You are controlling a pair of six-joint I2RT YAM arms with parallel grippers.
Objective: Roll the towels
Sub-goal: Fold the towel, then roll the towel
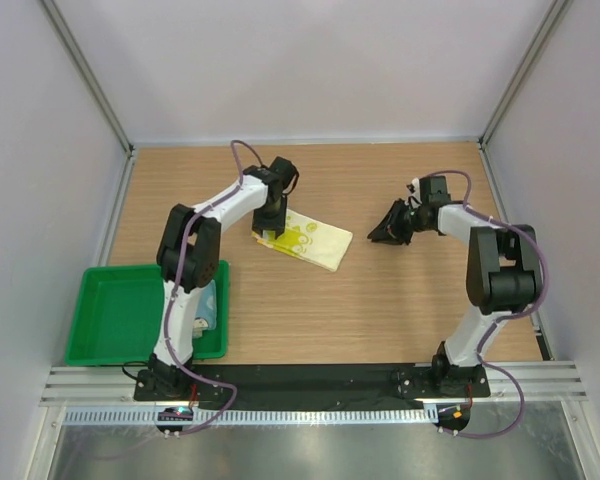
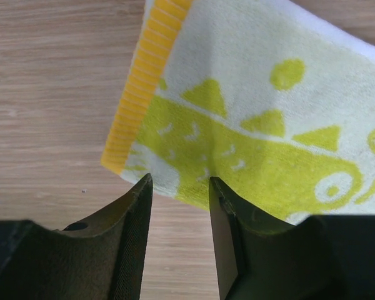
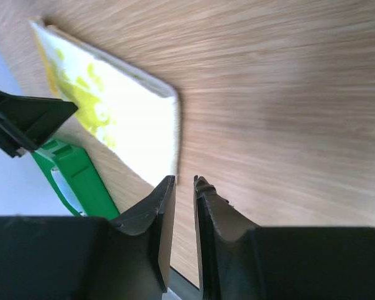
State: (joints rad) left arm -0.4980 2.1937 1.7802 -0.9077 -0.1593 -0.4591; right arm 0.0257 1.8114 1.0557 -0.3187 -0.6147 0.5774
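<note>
Here the yellow-cream towel lies flat and unrolled at the desk's far middle: your left gripper, jaws apart and empty, hovers at its left end and must next pinch that edge, your right gripper, narrowly parted and empty, stands off to the right, and the blue towel sits in the near-left tray.

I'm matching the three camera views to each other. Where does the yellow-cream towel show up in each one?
Top external: the yellow-cream towel lies mid-table, slightly left of centre, its left end under the left end effector.
Left wrist: it fills the upper right, just beyond the fingertips.
Right wrist: upper left, flat on the table.
Shared landmark: the left end effector over the towel, black in all three views.
</note>
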